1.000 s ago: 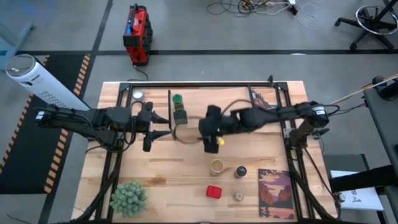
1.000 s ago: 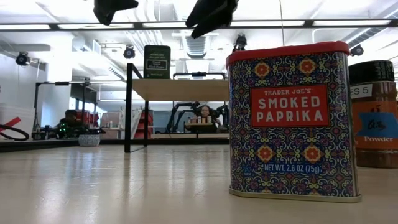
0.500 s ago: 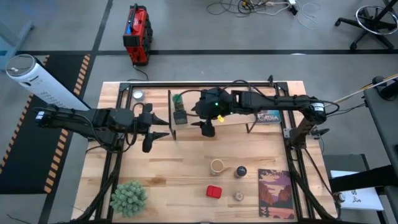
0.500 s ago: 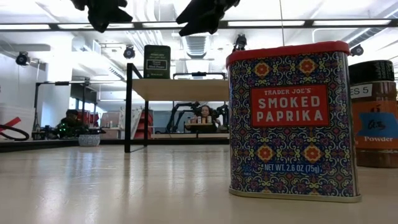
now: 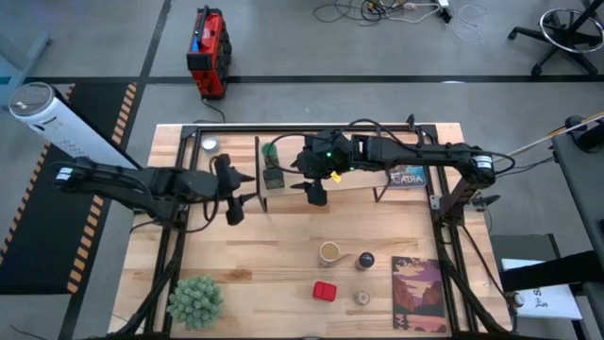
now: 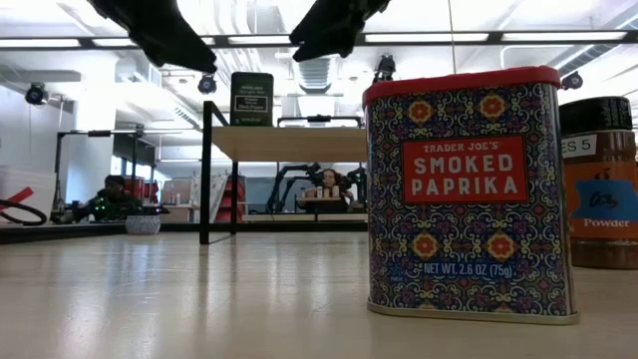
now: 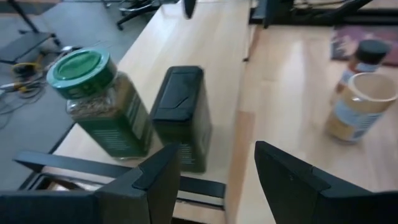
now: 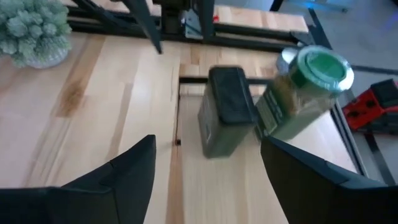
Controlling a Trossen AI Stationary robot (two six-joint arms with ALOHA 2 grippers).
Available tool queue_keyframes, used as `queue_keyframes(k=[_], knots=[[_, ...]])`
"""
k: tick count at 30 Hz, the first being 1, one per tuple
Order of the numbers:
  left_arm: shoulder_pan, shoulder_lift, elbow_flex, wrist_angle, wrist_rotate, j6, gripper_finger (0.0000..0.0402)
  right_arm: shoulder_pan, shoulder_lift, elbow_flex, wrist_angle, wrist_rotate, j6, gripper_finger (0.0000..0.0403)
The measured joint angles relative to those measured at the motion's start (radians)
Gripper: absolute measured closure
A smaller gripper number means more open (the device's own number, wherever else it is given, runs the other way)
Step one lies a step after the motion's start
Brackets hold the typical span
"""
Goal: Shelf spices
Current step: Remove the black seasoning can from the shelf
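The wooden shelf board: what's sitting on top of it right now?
On the shelf: a green-lidded jar and a dark square tin beside it. The right arm covers part of the board.

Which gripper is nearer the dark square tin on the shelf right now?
Right. The right gripper hangs open just beside the dark square tin, on its right in the high view. The left gripper is open too, farther off on the tin's other side, off the shelf.
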State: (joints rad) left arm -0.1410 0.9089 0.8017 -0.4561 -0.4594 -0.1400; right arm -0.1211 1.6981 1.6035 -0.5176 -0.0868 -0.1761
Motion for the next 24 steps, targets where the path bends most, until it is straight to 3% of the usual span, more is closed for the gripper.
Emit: queue_keyframes(k=[13, 24], knots=[[0.006, 0.087, 0.000, 0.019, -0.107, 0.001, 0.0209, -0.016, 0.041, -0.003, 0.050, -0.035, -0.053, 0.0154], [0.007, 0.083, -0.001, 0.033, -0.106, -0.012, 0.0209, -0.063, 0.094, -0.004, 0.130, -0.113, -0.052, 0.0154]])
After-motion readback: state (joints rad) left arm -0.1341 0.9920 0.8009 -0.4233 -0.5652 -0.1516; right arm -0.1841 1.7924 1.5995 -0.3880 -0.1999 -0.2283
